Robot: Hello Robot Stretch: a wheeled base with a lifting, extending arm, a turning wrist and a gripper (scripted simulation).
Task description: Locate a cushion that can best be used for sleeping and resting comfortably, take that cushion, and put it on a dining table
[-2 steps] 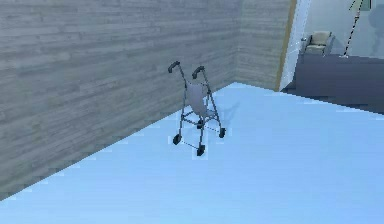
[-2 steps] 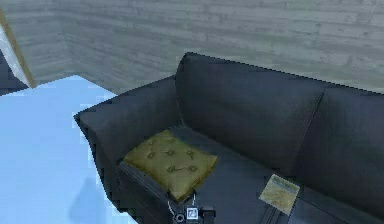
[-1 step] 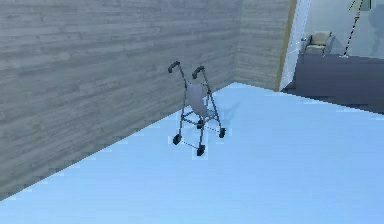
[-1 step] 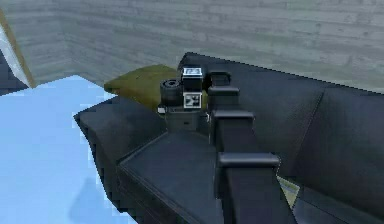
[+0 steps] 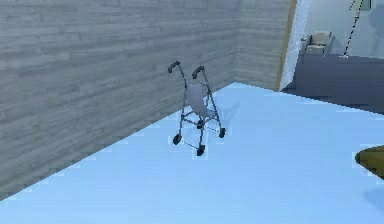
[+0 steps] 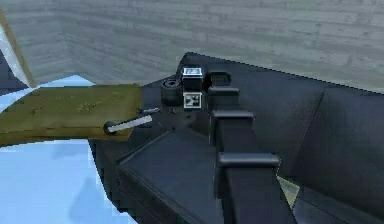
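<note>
My gripper [image 6: 115, 126] sits at an olive cushion-like slab [image 6: 60, 110] beside the dark sofa [image 6: 300, 120]; I cannot tell whether I hold it. I judge carrying it to a dining table remains.

Wall [image 5: 90, 70] grey w/ plank grain; floor [image 5: 280, 150] pale blue; sofa [image 6: 330, 130] dk grey; mat [image 6: 60, 112] olive.

Olive slab [image 6: 60, 112] left of the gripper [image 6: 115, 126] looks matt, mottled; dark sofa [image 6: 335, 130] on its right smooth, faintly sheened; stroller [image 5: 197, 108] frame metal; wall [image 5: 90, 70] grey planked wood.
</note>
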